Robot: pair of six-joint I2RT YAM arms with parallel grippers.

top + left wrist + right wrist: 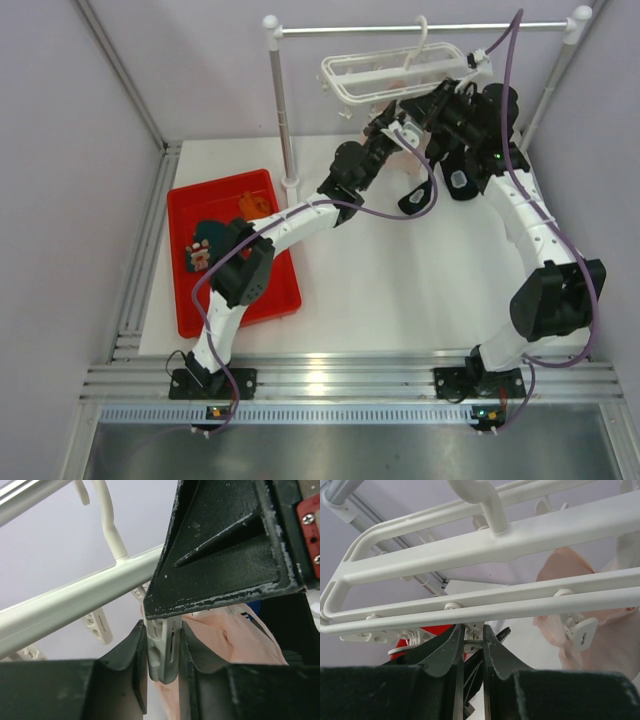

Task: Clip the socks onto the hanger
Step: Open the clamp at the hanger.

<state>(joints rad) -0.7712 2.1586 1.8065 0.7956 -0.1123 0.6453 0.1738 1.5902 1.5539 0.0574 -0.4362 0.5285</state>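
Note:
The white hanger (pixel 385 75) hangs by its hook from the metal rail. In the left wrist view my left gripper (pixel 162 655) is shut on the lower part of a white clip (pixel 164 645), with pale pink fabric (pixel 240 640) right behind it. My right gripper (pixel 471 637) is shut on the top of a clip (pixel 475 642) just under the hanger frame (pixel 485 550). Its black finger (pixel 225 545) fills the top of the left wrist view. From above, both grippers meet under the hanger, left (pixel 385 130) and right (pixel 418 105). An orange sock (pixel 250 203) and teal socks (pixel 208 240) lie in the red tray (pixel 280 300).
The rail stand's pole (pixel 285 110) rises between the tray and the hanger. A pale pink sock (pixel 580 595) hangs from a clip to the right of my right gripper. Purple cables loop around both arms. Walls close in the left and right sides.

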